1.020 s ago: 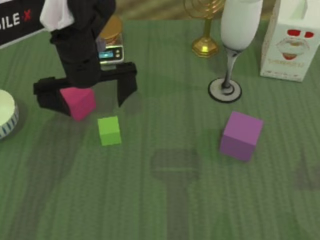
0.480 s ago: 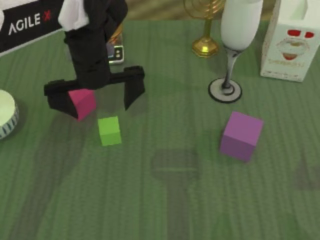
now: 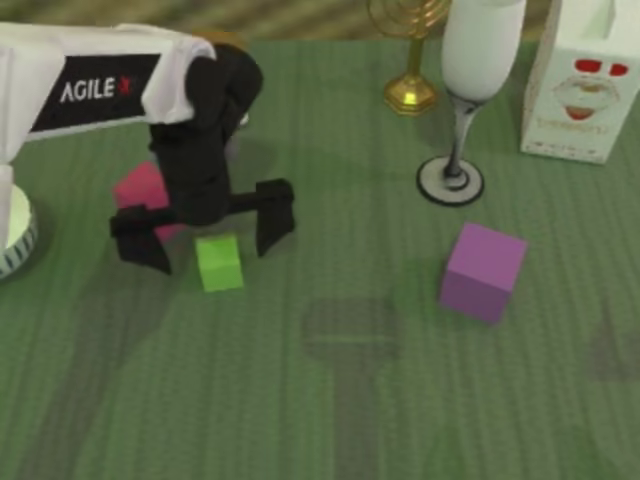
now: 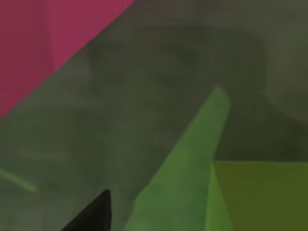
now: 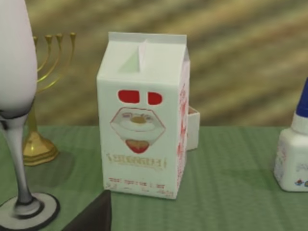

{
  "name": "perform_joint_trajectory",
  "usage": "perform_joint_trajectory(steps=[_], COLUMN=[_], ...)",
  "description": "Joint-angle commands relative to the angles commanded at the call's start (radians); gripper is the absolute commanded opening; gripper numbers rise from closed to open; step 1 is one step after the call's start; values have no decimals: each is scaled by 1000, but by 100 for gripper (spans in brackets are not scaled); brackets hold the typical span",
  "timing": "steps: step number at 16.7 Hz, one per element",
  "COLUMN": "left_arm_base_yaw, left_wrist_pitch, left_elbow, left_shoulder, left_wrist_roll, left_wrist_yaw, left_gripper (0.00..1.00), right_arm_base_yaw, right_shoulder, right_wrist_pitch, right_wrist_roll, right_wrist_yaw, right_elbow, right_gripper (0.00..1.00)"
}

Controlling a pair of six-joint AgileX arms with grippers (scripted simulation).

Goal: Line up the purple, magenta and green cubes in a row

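Observation:
My left gripper (image 3: 205,230) hangs open over the left part of the table, its black fingers (image 3: 272,215) astride the small lime-green cube (image 3: 220,264), which sits just in front of them. The magenta cube (image 3: 138,186) lies behind the gripper, partly hidden by the arm. Far to the right rests the purple cube (image 3: 483,271). The left wrist view shows the green cube (image 4: 250,197) very close, with the magenta cube (image 4: 43,43) beyond it. My right gripper is out of the top view; one dark fingertip (image 5: 94,216) shows in its wrist view, with nothing held.
A tall wine glass (image 3: 452,180), a gold candle holder (image 3: 410,95) and a white carton (image 3: 580,85) stand at the back right. A white bowl (image 3: 10,235) sits at the left edge. A white bottle (image 5: 293,154) stands beside the carton.
My left gripper, still open, has moved forward and to the right, from around the magenta cube to over the green cube. The magenta cube stays behind; the other cubes have not moved.

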Motion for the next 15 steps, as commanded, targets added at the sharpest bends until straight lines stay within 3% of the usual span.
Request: perform_joint_trajectory(steps=[6,15], left_arm_base_yaw=[-1,-1], left_wrist_pitch=[57,57], left_elbow=[-39,-39], left_shoulder=[27,27], left_wrist_roll=[-1,-1], left_wrist_yaw=[0,0], left_gripper=[100,32], right_arm_base_yaw=[0,0], right_shoulder=[0,0], right_wrist_pitch=[0,0], right_wrist_roll=[0,0], right_wrist_yaw=[0,0], right_elbow=[0,0], right_gripper=[100,100])
